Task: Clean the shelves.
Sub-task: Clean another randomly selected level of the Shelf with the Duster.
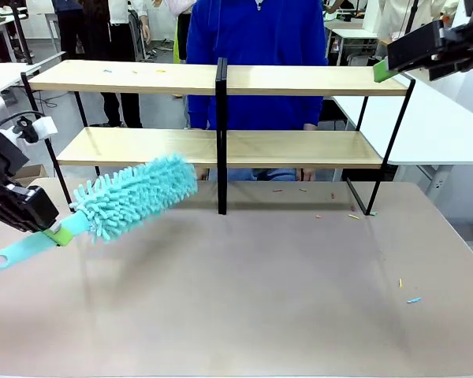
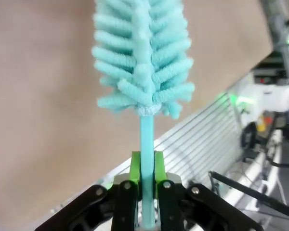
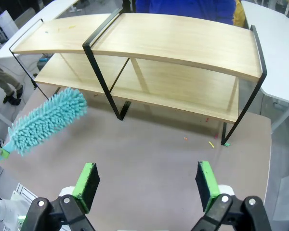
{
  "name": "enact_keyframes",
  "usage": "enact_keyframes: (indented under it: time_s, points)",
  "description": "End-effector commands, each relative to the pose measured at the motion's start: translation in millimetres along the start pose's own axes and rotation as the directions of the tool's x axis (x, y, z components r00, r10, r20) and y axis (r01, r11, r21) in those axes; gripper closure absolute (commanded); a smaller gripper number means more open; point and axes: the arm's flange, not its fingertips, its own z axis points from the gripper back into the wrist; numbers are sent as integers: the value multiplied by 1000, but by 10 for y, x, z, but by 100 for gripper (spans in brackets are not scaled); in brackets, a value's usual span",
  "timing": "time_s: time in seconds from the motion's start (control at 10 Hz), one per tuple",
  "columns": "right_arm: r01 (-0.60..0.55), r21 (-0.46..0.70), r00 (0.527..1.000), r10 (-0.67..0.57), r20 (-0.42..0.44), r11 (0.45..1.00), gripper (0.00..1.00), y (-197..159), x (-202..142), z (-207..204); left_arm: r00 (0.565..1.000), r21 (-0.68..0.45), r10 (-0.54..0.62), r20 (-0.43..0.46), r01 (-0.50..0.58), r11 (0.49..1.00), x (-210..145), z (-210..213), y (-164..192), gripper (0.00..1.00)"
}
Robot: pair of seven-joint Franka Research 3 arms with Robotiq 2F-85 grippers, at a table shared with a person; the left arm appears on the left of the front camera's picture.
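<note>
Well above the counter's [image 1: 244, 307] left side, the left claw [image 1: 61, 234] is clamped tight on a teal duster's [image 1: 134, 197] thin handle.

Its fluffy head slants up toward the shelves [image 1: 299, 150], which stand beyond and to the right, the tip near the lower board [image 1: 142, 147], left of the central upright [image 1: 221, 134]. I'd worry that the handle twists in the grip, or that the head snags the black frame and shoves the rack toward the person [image 1: 256, 47] behind. High by the top board's [image 1: 315, 79] right end, the right claw [image 3: 147, 178] hangs open.

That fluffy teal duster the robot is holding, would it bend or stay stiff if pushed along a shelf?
Probably light: the left gripper holds the duster out by its thin handle without visible sag. The core is likely fairly stiff, while the soft strands should squash against the shelves.
</note>
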Motion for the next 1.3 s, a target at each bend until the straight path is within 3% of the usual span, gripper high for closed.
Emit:
enact_keyframes:
  time_s: [0.0,0.3,0.4,0.7,0.8,1.0,1.2]
  points:
    - [5,4,1000,-5,3,1000,0,-6,7,1,988,-7,-95,-124,95,995,-252,58,-72,87]
    - [5,4,1000,-5,3,1000,0,-6,7,1,995,-1,-48,-91,48,999,-130,-28,-67,87]
    - [5,4,1000,-5,3,1000,0,-6,7,1,983,-6,-147,-109,147,989,-88,-217,-164,87]
    - [5,4,1000,-5,3,1000,0,-6,7,1,984,109,-94,-154,111,988,143,-934,-283,87]
    - [5,4,1000,-5,3,1000,0,-6,7,1,994,237,-56,-95,78,968,252,-1148,-284,87]
    - [5,4,1000,-5,3,1000,0,-6,7,1,999,268,6,38,-16,963,391,-1316,-253,87]
    - [5,4,1000,-5,3,1000,0,-6,7,1,999,276,46,14,-48,960,412,-1281,-130,87]
